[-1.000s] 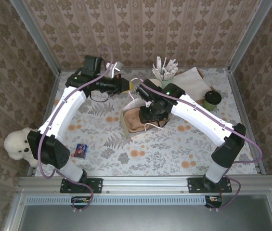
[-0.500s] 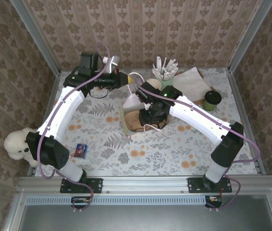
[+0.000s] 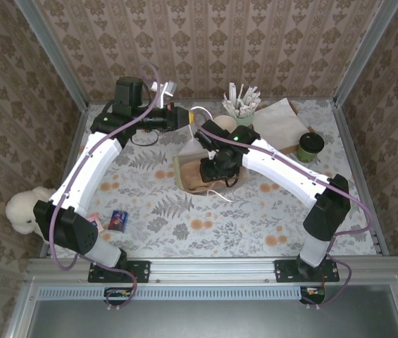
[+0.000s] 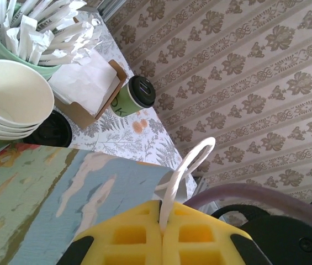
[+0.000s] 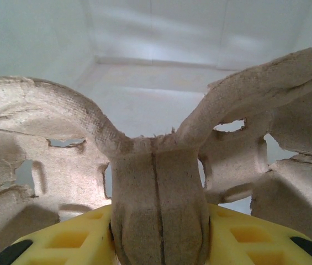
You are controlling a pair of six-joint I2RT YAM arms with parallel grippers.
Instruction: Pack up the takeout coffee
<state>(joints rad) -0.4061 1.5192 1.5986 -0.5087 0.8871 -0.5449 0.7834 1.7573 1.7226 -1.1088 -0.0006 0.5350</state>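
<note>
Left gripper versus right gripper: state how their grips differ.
The left gripper pinches the thin white handle of the bag, jaws nearly touching; the right gripper clamps the thick middle ridge of the brown cup carrier, jaws wider apart. The left sits outside the bag, the right inside it. Both have yellow fingers.

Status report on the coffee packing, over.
Left gripper shut on bag handle. Right gripper shut on carrier tray, tray inside bag. Paper cups stacked outside, not yet packed.

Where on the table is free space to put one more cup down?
Free: the near strip of table between the bag and the near edge, right of the small blue packet. Crowded: the far edge, with the stick cup, napkins and lidded cup.
</note>
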